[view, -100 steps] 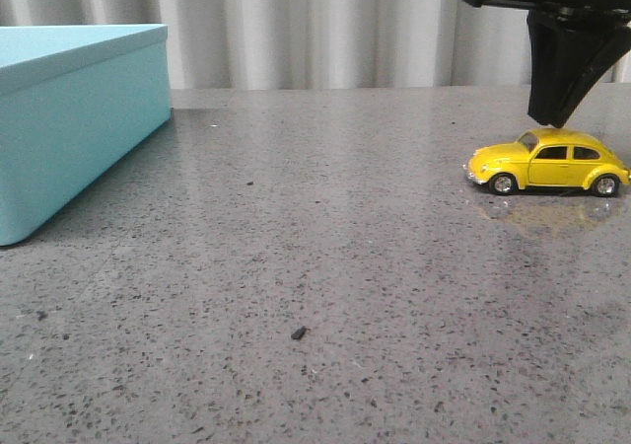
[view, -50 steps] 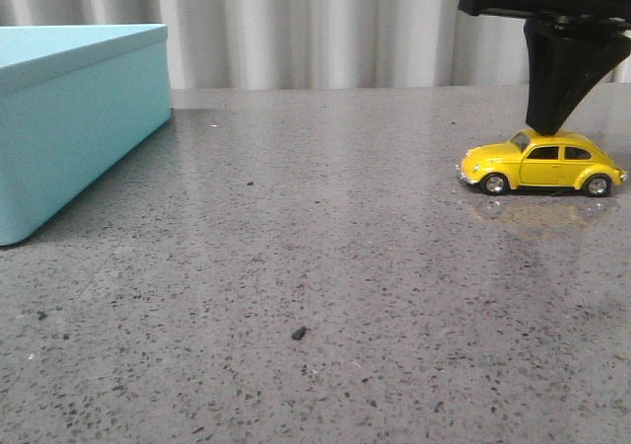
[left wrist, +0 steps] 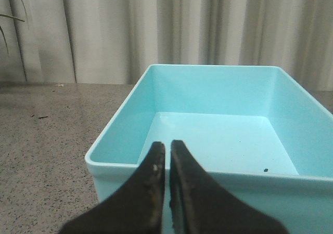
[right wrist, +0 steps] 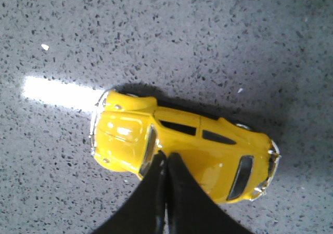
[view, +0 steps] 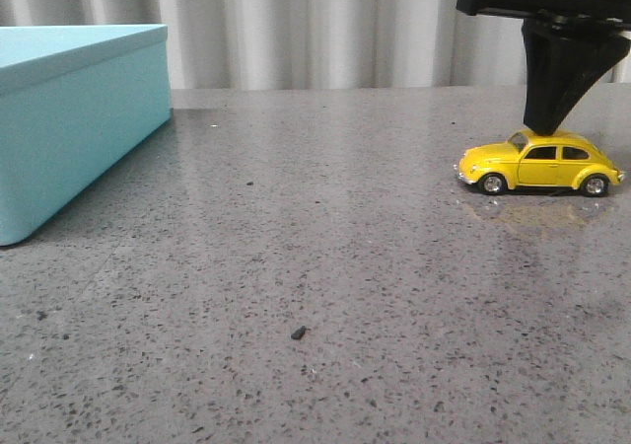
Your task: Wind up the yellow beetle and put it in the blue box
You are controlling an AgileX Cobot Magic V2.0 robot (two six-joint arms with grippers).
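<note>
While the right pincer [view: 545, 128] pressed its clenched tips down on the roof of the yellow beetle [view: 538, 164], I judged the step to be the wind-up: dragging the car backward along the tabletop [view: 325, 257] to load its spring. Done well, that called for steady downward pressure so the wheels grip rather than skid, and a straight pull along the car's length. The tips were closed together, grasping nothing, and they touched the roof just behind the windscreen. In the front view the car stood at about three o'clock, nose toward nine o'clock. The blue box [view: 74, 118] lay well apart at nine to ten o'clock. The left pincer [left wrist: 167, 158], also clenched and empty, hovered at the box's rim.
</note>
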